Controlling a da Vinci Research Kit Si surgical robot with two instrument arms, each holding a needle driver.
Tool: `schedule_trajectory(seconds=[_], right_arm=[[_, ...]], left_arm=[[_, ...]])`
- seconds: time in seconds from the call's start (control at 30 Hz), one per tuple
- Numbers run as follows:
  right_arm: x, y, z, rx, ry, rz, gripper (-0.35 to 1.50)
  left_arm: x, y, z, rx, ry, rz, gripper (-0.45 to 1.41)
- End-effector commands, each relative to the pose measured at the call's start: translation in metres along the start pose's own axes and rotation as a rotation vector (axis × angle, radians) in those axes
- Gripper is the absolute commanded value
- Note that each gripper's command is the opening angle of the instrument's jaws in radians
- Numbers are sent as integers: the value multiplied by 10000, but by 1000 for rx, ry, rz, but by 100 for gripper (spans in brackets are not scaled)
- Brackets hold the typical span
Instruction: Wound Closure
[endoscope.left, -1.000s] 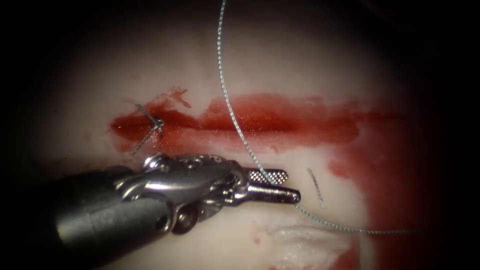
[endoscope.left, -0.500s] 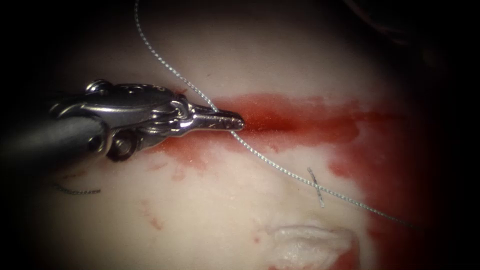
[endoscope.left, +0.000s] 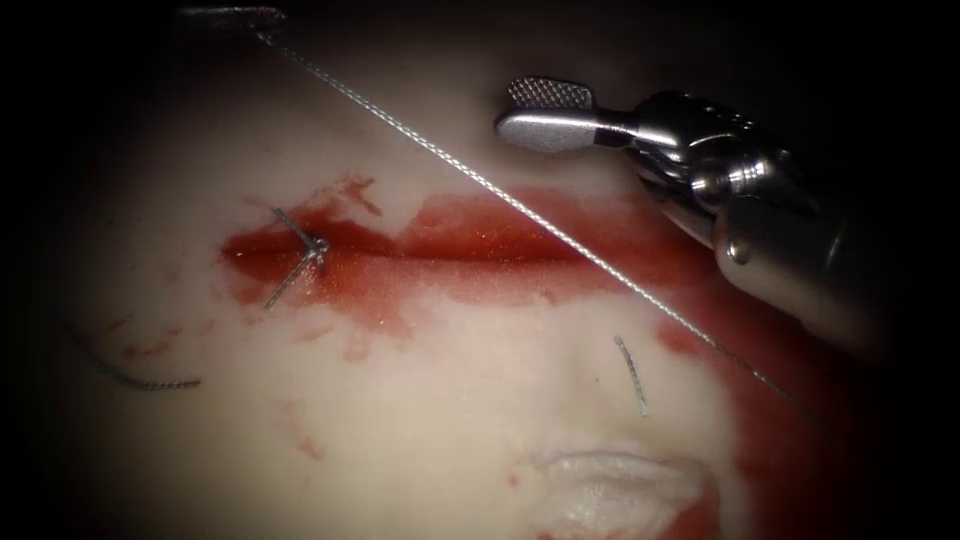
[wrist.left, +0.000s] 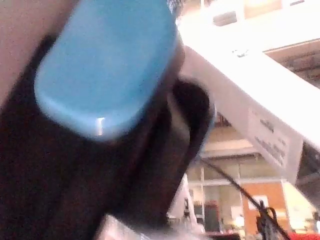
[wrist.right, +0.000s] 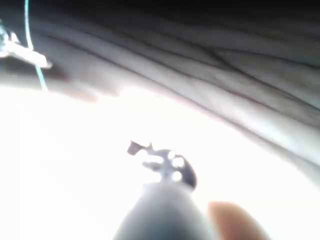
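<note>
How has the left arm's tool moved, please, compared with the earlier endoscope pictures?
Yes: the left tool went from below the cut up past it to the far upper left, drawing the thread taut across the cut.

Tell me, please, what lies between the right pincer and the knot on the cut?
In the endoscope view, the taut thread crosses slantwise between the open right pincer and the knot, over red fluid.

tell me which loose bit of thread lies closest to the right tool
The short cut end of thread, lying straight on the pale tissue below the taut thread. The curved cut end lies far off at the endoscope view's left, away from the right tool.
</note>
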Motion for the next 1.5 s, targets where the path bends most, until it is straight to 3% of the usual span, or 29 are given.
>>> schedule_trajectory(seconds=[0.03, 0.17, 0.3, 0.4, 0.47, 0.5, 0.53, 0.57, 0.7, 0.73, 0.77, 0.83, 0.87, 0.97, 1.0, 1.13, 1.33, 1.5], right_arm=[[10, 5, 1, 2, -3, -3, 57], [12, 5, -26, 32, -65, -4, 62], [20, 4, -53, 36, -87, 6, 52], [36, 4, -67, 0, -64, 23, 42], [49, 2, -72, -7, -60, 58, 24], [53, 1, -73, -6, -61, 65, 34], [59, -1, -74, 2, -67, 74, 62], [63, -4, -73, 10, -74, 122, 76], [67, -24, -63, 117, -187, 443, 76], [63, -40, -55, 193, -288, 548, 56], [63, -40, -55, 193, -288, 548, 56], [58, -54, -47, 226, -339, 607, 17], [54, -64, -40, 242, -362, 632, 7], [45, -86, -19, 251, -394, 683, 26], [39, -98, -7, 248, -403, 703, 41], [30, -111, 12, 217, -377, 725, 57], [7, -124, 46, 165, -354, 794, 62], [-8, -129, 52, 162, -372, 810, 71]], left_arm=[[-14, -2, 5, 3, -6, 3, -45], [-31, -5, -10, 8, -4, 41, -45], [-43, 1, -28, -23, -15, 83, -45], [-43, 13, -40, -99, 30, 120, -45], [-41, 21, -46, -170, 71, 134, -45], [-40, 25, -49, -198, 88, 140, -45], [-38, 31, -52, -230, 94, 158, -45], [-38, 34, -53, -255, 86, 178, -45], [-35, 47, -51, -446, 34, 314, -45], [-31, 51, -49, -517, 19, 357, -45], [-31, 51, -49, -517, 19, 357, -45], [-26, 53, -47, -578, 17, 413, -45], [-25, 53, -46, -599, 23, 439, -45], [-20, 56, -44, -651, 38, 506, -45], [-18, 56, -43, -676, 39, 518, -45], [-19, 56, -44, -704, 62, 569, -45], [-22, 54, -46, -720, 67, 567, -45], [-22, 54, -46, -722, 67, 552, -45]])
